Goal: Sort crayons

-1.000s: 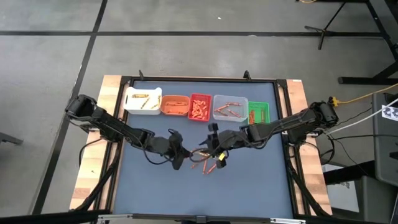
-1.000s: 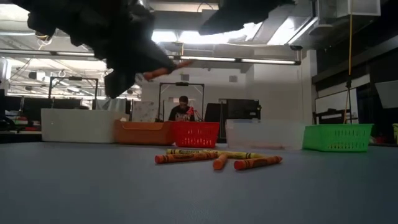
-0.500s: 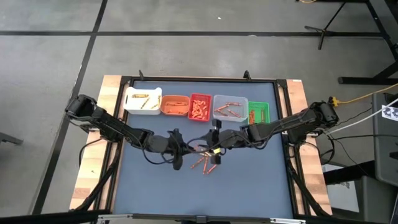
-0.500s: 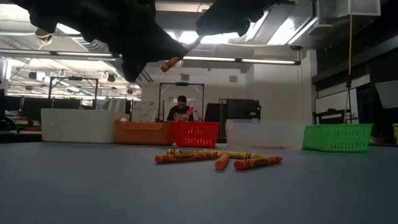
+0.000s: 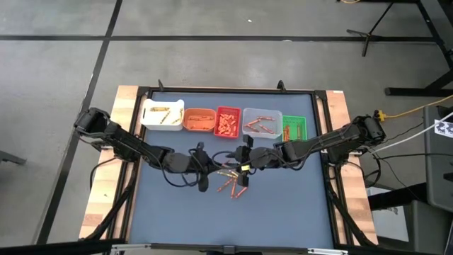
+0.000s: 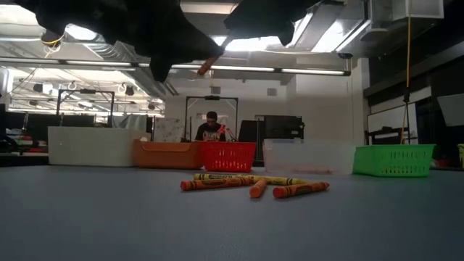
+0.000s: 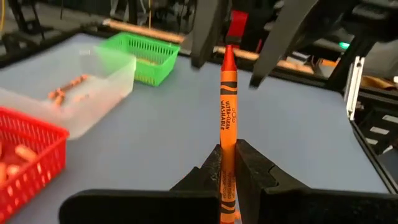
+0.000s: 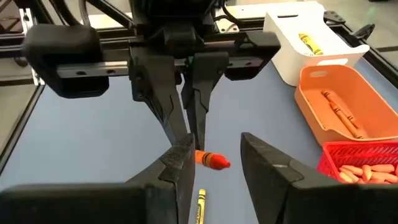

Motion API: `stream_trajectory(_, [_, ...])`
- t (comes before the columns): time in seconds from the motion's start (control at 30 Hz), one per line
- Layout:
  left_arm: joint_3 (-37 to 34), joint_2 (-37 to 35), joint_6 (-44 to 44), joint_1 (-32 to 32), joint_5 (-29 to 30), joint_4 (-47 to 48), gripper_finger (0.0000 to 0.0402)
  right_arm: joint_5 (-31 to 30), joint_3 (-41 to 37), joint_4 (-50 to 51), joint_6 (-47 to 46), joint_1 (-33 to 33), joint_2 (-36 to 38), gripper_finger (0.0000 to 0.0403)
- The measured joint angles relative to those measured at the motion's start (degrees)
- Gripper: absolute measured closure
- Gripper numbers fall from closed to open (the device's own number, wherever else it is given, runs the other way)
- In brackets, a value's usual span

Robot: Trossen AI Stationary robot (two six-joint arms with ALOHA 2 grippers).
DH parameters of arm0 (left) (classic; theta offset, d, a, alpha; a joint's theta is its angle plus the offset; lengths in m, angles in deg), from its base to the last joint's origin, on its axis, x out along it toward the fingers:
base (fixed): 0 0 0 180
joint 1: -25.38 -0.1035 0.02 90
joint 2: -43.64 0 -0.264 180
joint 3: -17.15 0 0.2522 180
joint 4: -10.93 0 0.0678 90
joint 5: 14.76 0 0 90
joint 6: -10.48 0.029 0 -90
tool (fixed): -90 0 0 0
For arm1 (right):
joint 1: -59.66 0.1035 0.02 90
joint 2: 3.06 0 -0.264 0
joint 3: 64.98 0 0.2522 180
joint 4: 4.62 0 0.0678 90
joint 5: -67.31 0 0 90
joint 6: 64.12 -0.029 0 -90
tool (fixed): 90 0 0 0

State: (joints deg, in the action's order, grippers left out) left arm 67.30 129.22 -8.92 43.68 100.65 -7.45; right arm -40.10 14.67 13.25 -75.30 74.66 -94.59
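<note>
One orange crayon is what your left pincer has clamped by its lower end, so the stick points out past the fingers with its tip free, held in the air above the middle of the blue surface. Your right pincer faces it from the other side with its jaws standing apart, and the crayon's tip lies in the gap between those two fingers without either one closing on it. In the overhead view the two pincers meet just in front of the red bin and the clear bin. Below them you have a few loose crayons lying together on the surface, orange ones plus a yellow one, some touching and crossing. Along the far edge your five bins stand in a row, side by side: white bin, orange bin, red, clear, then green bin. You can see yellow crayons in the white one, orange sticks in the orange one, a heap in the red one and several in the clear one. Beyond the surface, in the low view, a person sits far back in the room.
</note>
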Motion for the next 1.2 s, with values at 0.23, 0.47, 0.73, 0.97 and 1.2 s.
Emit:
stream_trajectory(0.23, [0.0,0.0,5.8,0.0,0.7,-5.8,0.0395,0.1,0.0,-0.3,-0.6,0.0,0.0,0.0276])
stream_trajectory(0.47, [0.0,0.0,7.0,0.0,0.8,-6.6,0.0395,0.1,0.0,-0.2,-0.3,0.0,0.0,0.0276])
stream_trajectory(0.73, [0.0,0.0,7.0,0.0,0.8,-6.6,0.0395,0.1,0.0,-0.2,-0.1,0.0,0.0,0.0287])
stream_trajectory(0.97, [0.0,0.0,7.3,-0.1,1.2,-6.3,0.0395,1.0,0.0,-0.2,1.1,0.0,0.0,0.0367])
stream_trajectory(1.2, [0.0,0.0,8.2,-1.1,1.0,-6.3,0.0395,0.6,0.0,-0.2,2.7,0.0,0.0,0.0384])
